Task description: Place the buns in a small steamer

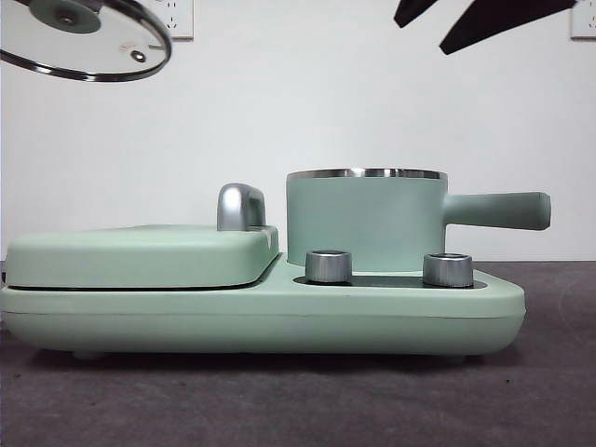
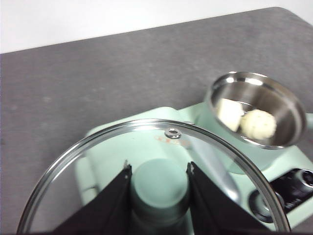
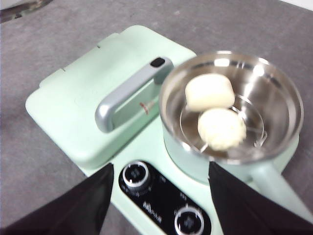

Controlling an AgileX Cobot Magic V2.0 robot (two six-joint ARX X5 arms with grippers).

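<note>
Looking down through my right wrist camera, I see both buns already sitting inside the small steamer [image 3: 230,115]: the smooth bun [image 3: 209,91] and the ridged bun [image 3: 221,128] touching each other on the steel floor. So the loading looks done to me. My right gripper [image 3: 159,196] hovers above the dials with its jaws partly open and nothing between them. My left gripper [image 2: 159,196] has its jaws clamped on the green knob of the glass lid [image 2: 146,147], which hangs up and off to the side of the pot, clear of the rim. What I judge is left, if anything, is setting that lid back on the pot. From the front camera the pot wall [image 1: 365,223] hides the buns completely, and only part of the lid shows at the top corner. The ridges and any flecks on the second bun are too blurred for me to make out.
</note>
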